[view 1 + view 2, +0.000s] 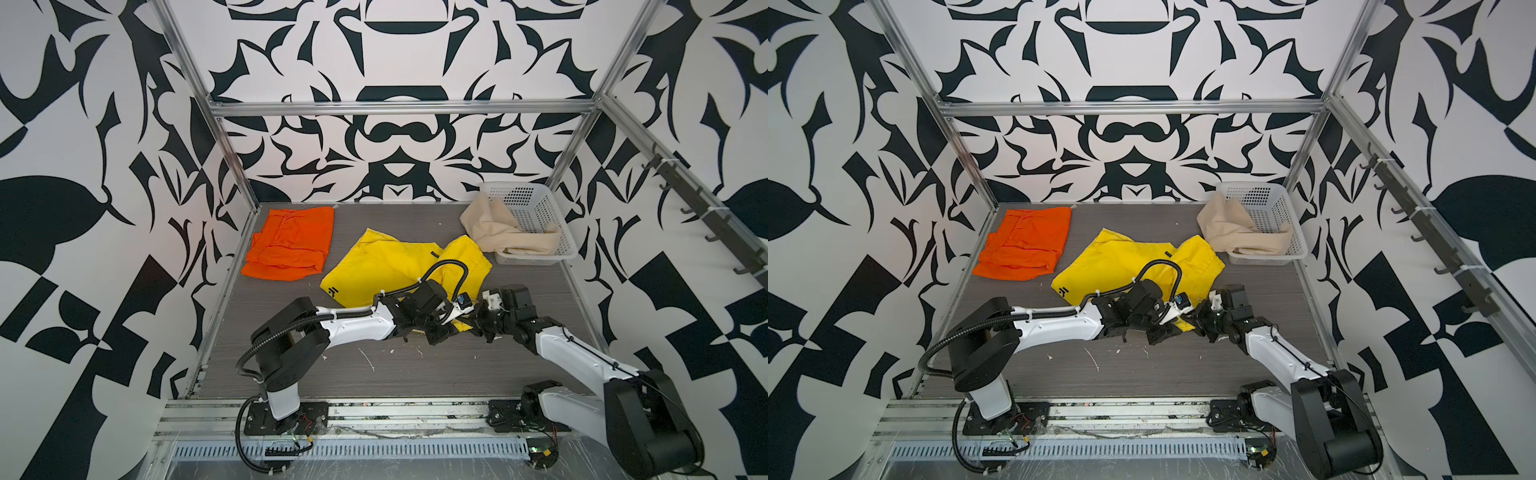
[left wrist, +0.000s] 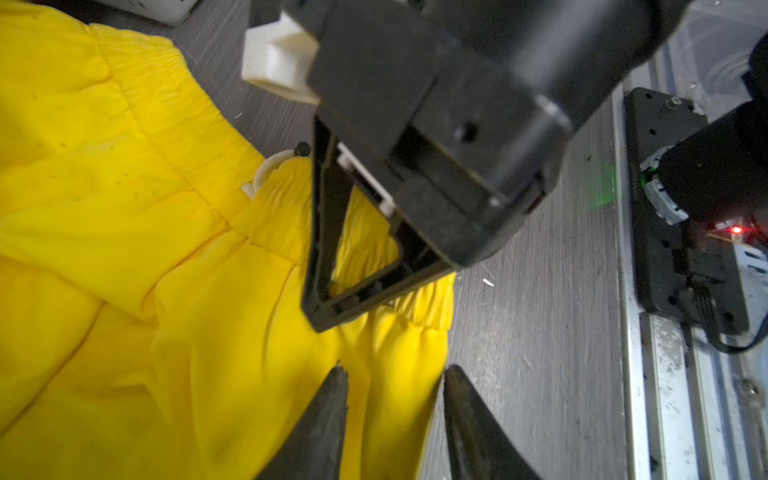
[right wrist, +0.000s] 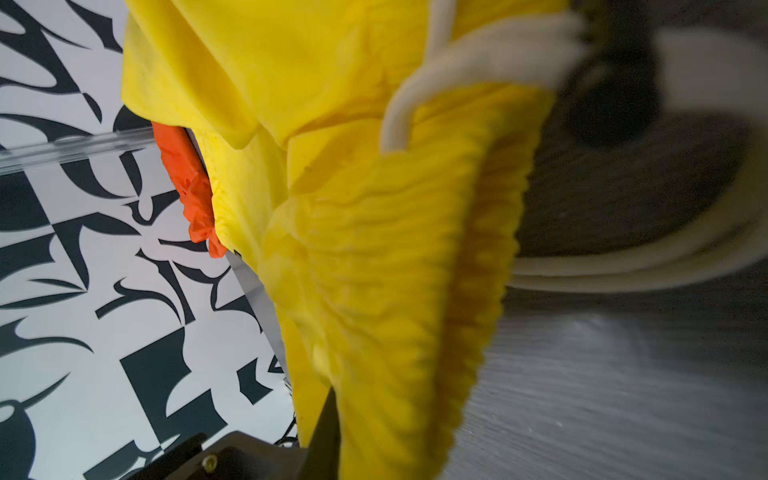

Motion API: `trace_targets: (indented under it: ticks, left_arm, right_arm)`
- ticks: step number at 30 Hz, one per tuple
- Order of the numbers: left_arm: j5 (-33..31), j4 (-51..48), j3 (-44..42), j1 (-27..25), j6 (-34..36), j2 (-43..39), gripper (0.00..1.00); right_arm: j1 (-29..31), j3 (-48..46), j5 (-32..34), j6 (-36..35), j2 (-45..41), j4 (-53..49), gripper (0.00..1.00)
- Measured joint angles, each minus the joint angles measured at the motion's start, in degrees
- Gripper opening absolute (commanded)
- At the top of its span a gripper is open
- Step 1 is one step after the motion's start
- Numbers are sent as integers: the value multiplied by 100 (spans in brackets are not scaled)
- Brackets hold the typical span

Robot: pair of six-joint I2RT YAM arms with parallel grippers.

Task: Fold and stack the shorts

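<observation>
Yellow shorts (image 1: 386, 266) are the job in hand. Our right gripper (image 2: 326, 311) is pinched tight on their gathered waistband (image 2: 183, 120) and holds that edge up off the table (image 1: 415, 374). The white drawstring (image 3: 399, 120) loops just beside the grip. Our left gripper (image 2: 395, 370) hovers next to it with its jaws partly apart, cloth below them but nothing between them.

In both top views the two grippers meet at the five o'clock corner of the yellow pair, which lies spread and rumpled at the middle of the table. At ten o'clock, orange shorts (image 1: 291, 245) look already folded, well apart. At two o'clock, beige shorts (image 1: 494, 228) hang crumpled over the rim of a white basket (image 1: 536, 203).

We judge that the second pair is being readied for its fold. Next, our left gripper should move away left to the logo-marked leg hem, so we can draw the edge taut and carry it over toward eleven o'clock.
</observation>
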Motion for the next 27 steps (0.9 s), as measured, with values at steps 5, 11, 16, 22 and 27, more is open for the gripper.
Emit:
trace_targets:
  ticks: [5,11,16,22,27]
  left_arm:
    - [-205,-238,-262,562,-1016,-649,50]
    - [-442,-1064,-638,2562,-3010,-1639,51]
    - [-761,-1766,-1320,3779,-4463,-2184,51]
    - [-798,-2389,-1598,4557,-5453,-2273,50]
    - [-798,-2426,-1587,4848,-5694,-2011,48]
  right_arm:
    - [-33,7,400,-289,-348,-525,6]
    - [-46,7,835,-516,-426,-975,4]
    - [-46,7,988,-636,-422,-1117,4]
    - [-46,9,1016,-667,-422,-1150,4]
    - [-46,9,1019,-671,-426,-1154,4]
